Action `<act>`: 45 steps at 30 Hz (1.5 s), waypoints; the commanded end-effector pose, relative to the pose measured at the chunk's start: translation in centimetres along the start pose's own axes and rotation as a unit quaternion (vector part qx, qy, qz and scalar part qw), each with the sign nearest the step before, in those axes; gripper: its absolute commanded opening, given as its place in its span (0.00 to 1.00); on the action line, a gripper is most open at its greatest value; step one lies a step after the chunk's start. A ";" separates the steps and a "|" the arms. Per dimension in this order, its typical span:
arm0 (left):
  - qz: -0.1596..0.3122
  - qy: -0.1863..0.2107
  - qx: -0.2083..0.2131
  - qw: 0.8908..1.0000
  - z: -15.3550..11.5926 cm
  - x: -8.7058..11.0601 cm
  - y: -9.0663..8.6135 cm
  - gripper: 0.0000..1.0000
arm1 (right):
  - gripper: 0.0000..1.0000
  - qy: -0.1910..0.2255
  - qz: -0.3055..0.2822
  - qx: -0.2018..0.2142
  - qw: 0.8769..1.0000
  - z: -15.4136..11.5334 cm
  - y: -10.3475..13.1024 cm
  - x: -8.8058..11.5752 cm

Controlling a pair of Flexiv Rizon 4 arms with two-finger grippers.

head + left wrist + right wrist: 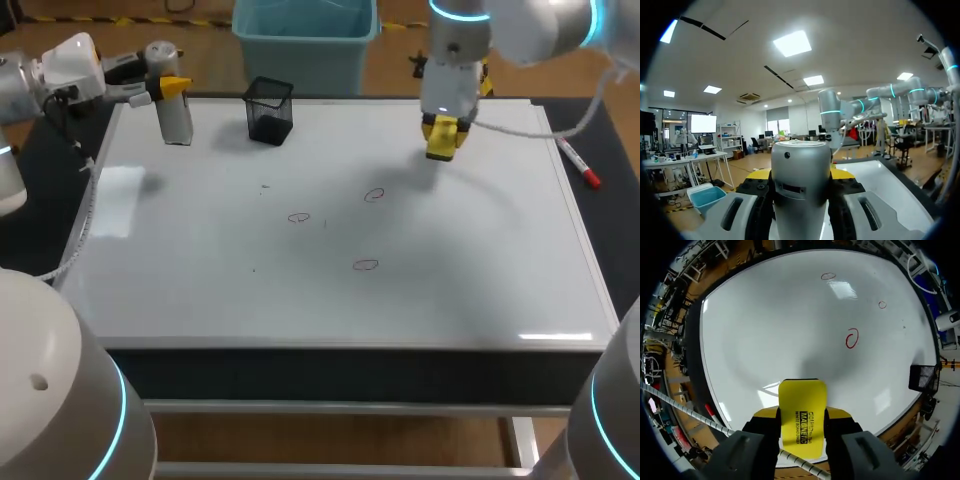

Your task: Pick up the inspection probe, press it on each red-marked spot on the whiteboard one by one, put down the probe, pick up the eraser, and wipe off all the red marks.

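My left gripper (166, 88) is shut on the silver cylindrical inspection probe (177, 118), held upright at the whiteboard's (200, 270) far left corner. In the left wrist view the probe (801, 190) fills the gap between the yellow-tipped fingers (758, 196). My right gripper (443, 132) is shut on the yellow eraser (442, 142), which hangs above the board's far right part. The eraser (802, 415) sits between that gripper's fingers (765, 432). Three red circles (375, 195) (299, 217) (366, 265) mark the board's middle, and they show ahead of the eraser as red marks (852, 338) (882, 304) (828, 276).
A black mesh cup (270, 110) stands on the far edge of the board, right of the probe. A red marker (580, 165) lies on the table beside the board's right edge. A white patch of glare shows on the board's left side.
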State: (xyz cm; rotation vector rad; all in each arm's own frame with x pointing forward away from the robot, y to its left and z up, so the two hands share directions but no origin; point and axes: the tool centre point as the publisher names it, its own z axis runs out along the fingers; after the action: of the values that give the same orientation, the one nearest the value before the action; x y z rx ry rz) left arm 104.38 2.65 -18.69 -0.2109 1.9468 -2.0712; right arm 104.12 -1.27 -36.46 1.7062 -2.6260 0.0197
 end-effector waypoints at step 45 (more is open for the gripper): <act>0.001 -0.001 0.000 1.000 0.0 0.1 -0.1 0.00 | 0.00 -0.052 0.140 0.014 0.989 1.3 4.1 13.6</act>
State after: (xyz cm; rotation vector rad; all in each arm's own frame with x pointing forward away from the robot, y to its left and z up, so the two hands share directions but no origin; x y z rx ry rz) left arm 104.38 2.65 -18.69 -0.2109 1.9468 -2.0711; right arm 94.80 -12.01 -37.62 1.3650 -2.9357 -0.0364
